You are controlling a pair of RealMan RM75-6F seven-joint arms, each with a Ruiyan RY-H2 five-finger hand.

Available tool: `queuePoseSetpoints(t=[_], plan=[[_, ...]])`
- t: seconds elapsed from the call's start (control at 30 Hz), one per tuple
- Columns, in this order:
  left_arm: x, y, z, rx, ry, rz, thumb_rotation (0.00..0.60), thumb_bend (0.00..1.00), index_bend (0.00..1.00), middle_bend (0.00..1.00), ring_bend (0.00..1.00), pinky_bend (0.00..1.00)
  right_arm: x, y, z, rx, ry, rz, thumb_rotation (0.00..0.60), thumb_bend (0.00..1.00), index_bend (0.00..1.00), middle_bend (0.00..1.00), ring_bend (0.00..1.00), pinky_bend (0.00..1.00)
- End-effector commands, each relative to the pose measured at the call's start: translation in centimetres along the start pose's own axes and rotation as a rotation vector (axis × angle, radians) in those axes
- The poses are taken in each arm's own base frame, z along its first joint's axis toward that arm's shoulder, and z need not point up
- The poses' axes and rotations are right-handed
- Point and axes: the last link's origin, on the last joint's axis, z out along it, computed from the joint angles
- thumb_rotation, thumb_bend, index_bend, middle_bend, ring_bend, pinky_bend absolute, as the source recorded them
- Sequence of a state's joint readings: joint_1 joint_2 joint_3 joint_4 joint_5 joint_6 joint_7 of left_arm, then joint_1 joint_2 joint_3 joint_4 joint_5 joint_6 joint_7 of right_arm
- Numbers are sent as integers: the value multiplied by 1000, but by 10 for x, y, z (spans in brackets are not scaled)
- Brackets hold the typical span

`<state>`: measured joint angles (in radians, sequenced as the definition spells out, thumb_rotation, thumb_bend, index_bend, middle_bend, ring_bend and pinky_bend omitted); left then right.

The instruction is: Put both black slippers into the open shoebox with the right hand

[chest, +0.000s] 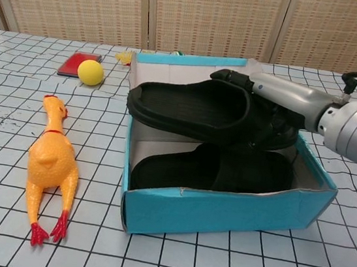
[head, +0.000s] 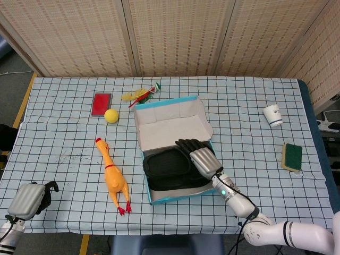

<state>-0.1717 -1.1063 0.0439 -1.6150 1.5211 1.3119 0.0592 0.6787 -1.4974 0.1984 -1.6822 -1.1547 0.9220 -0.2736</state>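
The open blue shoebox [head: 178, 197] [chest: 221, 213] stands mid-table with its lid [head: 172, 122] raised at the back. One black slipper [chest: 213, 169] lies flat on the box floor. The second black slipper [head: 166, 166] [chest: 192, 107] hangs tilted above it, its heel end over the box's left wall. My right hand [head: 201, 155] [chest: 281, 100] grips this upper slipper at its strap, fingers over the top. My left hand [head: 29, 199] rests at the table's front left corner, fingers curled in, holding nothing.
A yellow rubber chicken [head: 112, 178] [chest: 49, 162] lies left of the box. A yellow ball [head: 111, 116] and a red card [head: 101, 103] are at the back left, beside a small colourful toy [head: 141, 94]. A white cup [head: 273, 115] and a green sponge [head: 291, 156] sit at the right.
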Motion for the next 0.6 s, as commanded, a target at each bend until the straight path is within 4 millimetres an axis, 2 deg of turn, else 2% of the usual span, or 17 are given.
queuePoseSetpoints(t=[0.03,0.2,0.47,0.6], plan=[[0,0,0,1,0,0,600,832,481,586,698,573,-1,1,0,-11,-11,-18,600,154,0,0,0,26],[0,0,0,0,-1,0,600,831,482,586,698,572,2,2,0,-20,-13,-16,600,42,0,0,0,0],[-1,0,0,-2,-5,4,600,831,482,586,697,573,8,0,-3,-6,-2,6,600,0,0,0,0,0],[-2,1,0,-3,-7,7,600,831,482,586,697,572,9,-6,-3,14,61,67,600,0,0,0,0,0]])
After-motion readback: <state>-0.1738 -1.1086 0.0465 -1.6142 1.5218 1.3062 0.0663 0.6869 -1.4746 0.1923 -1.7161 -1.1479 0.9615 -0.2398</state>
